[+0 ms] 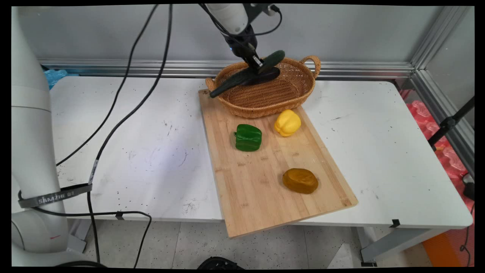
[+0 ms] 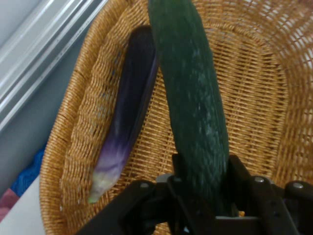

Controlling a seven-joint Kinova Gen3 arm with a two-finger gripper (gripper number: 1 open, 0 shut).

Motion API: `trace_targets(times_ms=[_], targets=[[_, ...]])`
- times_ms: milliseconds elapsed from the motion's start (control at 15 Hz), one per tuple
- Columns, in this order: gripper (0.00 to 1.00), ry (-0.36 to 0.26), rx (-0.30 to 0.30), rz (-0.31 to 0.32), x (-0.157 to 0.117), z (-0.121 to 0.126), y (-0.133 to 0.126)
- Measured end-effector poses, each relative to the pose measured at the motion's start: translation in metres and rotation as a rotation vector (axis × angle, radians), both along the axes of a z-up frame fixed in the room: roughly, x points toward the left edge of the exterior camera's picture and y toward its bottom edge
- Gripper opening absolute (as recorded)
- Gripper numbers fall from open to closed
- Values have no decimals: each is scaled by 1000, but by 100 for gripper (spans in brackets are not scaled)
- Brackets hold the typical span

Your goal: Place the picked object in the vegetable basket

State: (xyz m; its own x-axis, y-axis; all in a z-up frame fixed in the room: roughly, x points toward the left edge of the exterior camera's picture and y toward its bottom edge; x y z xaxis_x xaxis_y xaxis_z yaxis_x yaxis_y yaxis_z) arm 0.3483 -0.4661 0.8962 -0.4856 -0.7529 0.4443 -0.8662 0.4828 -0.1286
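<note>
My gripper point(image 1: 258, 68) hangs over the wicker basket point(image 1: 265, 99) at the back of the table, shut on a long dark green cucumber point(image 1: 275, 59). The cucumber is tilted, and its lower end reaches out past the basket's left rim. In the hand view the cucumber point(image 2: 190, 83) sits clamped between the fingers of the gripper point(image 2: 205, 171) and runs away from the camera above the basket point(image 2: 259, 98). A dark purple eggplant point(image 2: 129, 107) lies inside along the basket's wall, left of the cucumber. In the main view the eggplant point(image 1: 272, 74) shows as a dark shape under the gripper.
The basket stands on the far end of a wooden cutting board point(image 1: 257, 197) that overhangs the table's near edge. A green bell pepper point(image 1: 248, 137), a yellow bell pepper point(image 1: 287, 122) and a brown oval lump point(image 1: 300, 181) lie on the board. Black cables point(image 1: 125, 113) hang at left.
</note>
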Motion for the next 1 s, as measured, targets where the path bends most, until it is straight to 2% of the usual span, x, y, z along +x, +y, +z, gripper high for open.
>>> trace_targets(times_ms=[267,600,667,1000], targets=[[0,-8,30,27,-8,-25,-16],[0,-22,52,24,-16,-47,-30],[100,-24,55,20,-18,-50,-32],[100,-23,60,-25,-24,-57,-34]])
